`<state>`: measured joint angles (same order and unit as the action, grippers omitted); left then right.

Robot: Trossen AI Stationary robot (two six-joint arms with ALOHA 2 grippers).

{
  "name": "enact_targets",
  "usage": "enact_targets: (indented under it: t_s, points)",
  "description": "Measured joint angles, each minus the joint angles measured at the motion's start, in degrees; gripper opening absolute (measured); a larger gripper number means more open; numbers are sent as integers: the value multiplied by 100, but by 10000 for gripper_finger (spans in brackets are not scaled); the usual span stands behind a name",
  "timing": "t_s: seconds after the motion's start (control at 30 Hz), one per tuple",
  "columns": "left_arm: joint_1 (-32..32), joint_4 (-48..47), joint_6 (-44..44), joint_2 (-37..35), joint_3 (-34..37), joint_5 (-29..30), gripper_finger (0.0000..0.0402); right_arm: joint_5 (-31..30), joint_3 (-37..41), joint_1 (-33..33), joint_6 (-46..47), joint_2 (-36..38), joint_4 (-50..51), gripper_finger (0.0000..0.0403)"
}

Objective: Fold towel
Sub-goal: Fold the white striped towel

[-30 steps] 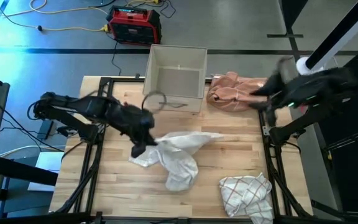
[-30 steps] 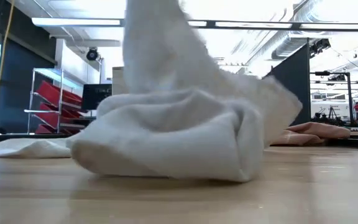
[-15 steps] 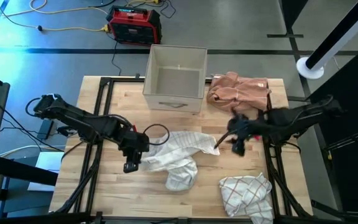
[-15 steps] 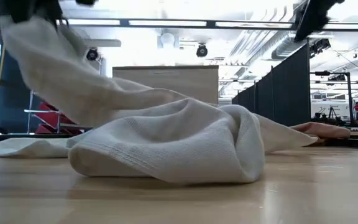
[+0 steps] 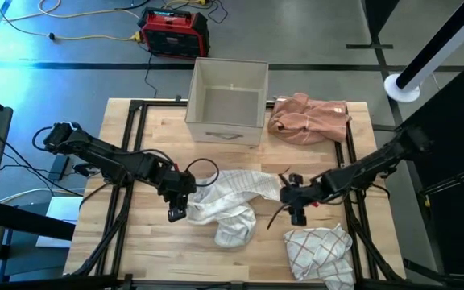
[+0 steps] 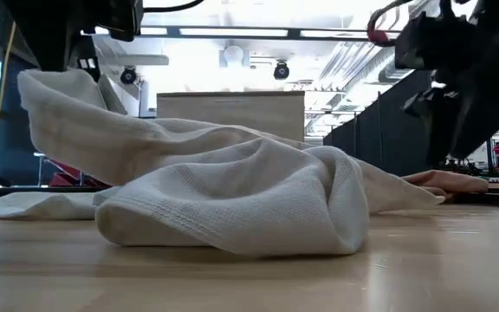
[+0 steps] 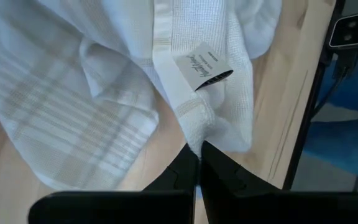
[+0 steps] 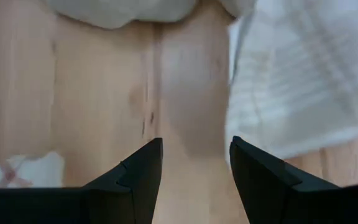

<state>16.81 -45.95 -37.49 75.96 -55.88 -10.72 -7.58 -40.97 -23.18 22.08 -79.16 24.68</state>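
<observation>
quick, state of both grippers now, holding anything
Left gripper: shut on the white towel edge.
Right gripper: open, empty, above the table beside the towel.

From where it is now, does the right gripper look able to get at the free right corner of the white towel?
Probably yes. The right gripper is open and hovers beside the white towel's right corner, bare wood between them. The left gripper pinches the opposite edge.

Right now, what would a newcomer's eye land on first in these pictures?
The crumpled white towel at the table's middle, one edge pinched shut by the left gripper. Next, the right gripper, open over bare wood at the towel's other end. Behind sit an open box and a pink cloth; a checked cloth lies near the front edge.
</observation>
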Motion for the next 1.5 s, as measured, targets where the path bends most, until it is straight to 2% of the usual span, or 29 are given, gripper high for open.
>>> enact_targets:
  t_s: [0.13, 0.37, 0.43, 0.5, 0.6, 0.7, 0.87, 0.93, 1.0, 1.2, 1.4, 1.5]
  points:
    - [-35, 2, -113, 0, 0, -59, 0, -620, -39, -13, -30, -417, -3, 172]
    - [-34, -4, -149, 0, 0, -128, 0, -810, -57, -8, -153, -1056, -150, 165]
    - [-34, -5, -192, 0, 0, -129, 0, -885, -57, 38, 175, -1162, -70, 140]
    - [-34, -7, -234, 0, 0, -127, 0, -816, -57, 100, 452, -1154, -31, 95]
    - [-20, -5, -239, 0, 0, -116, 0, -125, -53, 272, 493, -990, -26, 19]
    - [-14, -4, -233, 0, 0, -81, 0, 225, -55, 447, 918, -716, -26, 13]
    - [10, -251, -48, -17, -404, -75, 0, 185, -325, 646, 1139, 32, 602, 2]
    - [49, -625, 152, -81, -816, -46, 0, -45, -732, 684, 1150, 372, 1251, 1]
    - [67, -1021, 328, -154, -1287, 144, 0, -590, -1303, 690, 1046, 646, 1960, 1]
    - [141, -2339, 638, -351, -2584, 1090, 0, -2225, -3424, 693, 413, 896, 3445, 0]
    - [137, -3754, 620, -415, -3498, 1626, 0, -3348, -5093, 693, -550, 872, 3606, 0]
    - [137, -3950, 623, -420, -3949, 2057, 0, -3778, -5692, 693, -873, 872, 3483, 0]
